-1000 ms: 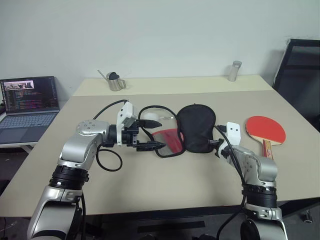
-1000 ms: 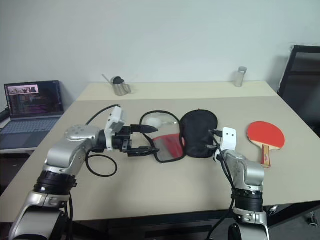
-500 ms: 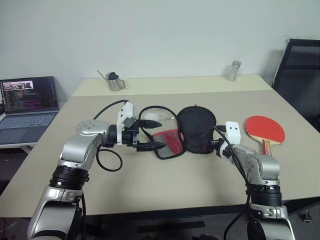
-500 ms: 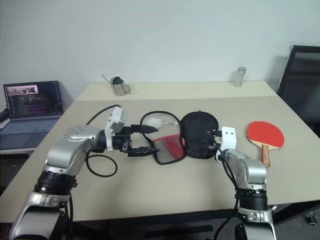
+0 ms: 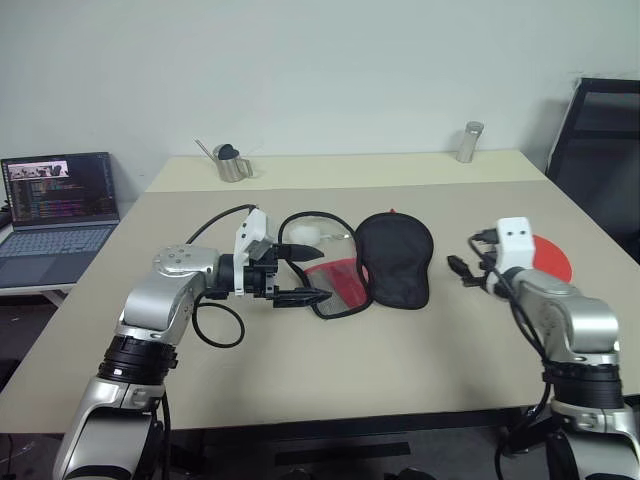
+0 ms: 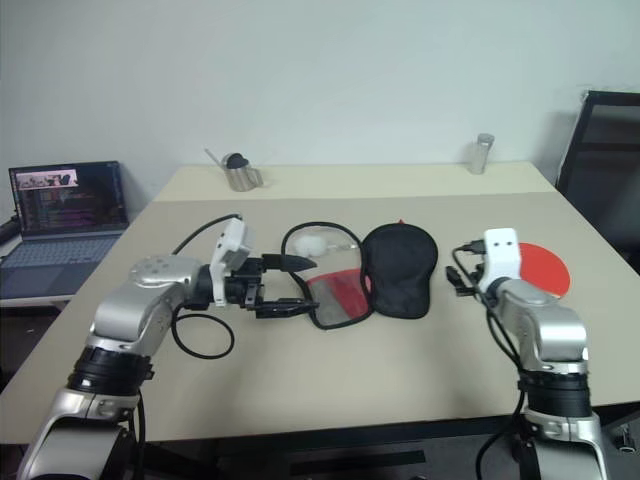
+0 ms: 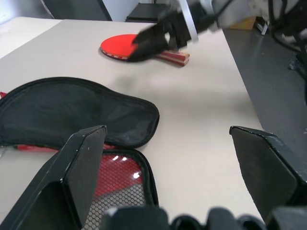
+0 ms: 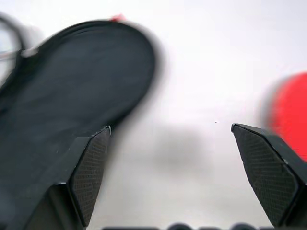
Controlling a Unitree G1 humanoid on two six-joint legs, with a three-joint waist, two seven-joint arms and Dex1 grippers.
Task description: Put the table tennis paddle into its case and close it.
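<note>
Soft black fabric case (image 5: 393, 261) lying open between the two pincers, red mesh half beside left pincer (image 5: 298, 272), fingers spread and empty, right pincer (image 8: 182, 177) spread, empty, flat round red paddle (image 7: 128, 46) just behind it

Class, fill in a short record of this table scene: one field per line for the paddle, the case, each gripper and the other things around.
paddle: table tennis paddle flat on the table, red face up, outside the case
case: case lying unzipped, black flap folded open, red mesh panel showing
left gripper: left gripper open, at the case's mesh side
right gripper: right gripper open, empty, between case and paddle
background: laptop, metal pitcher, metal cylinder
</note>
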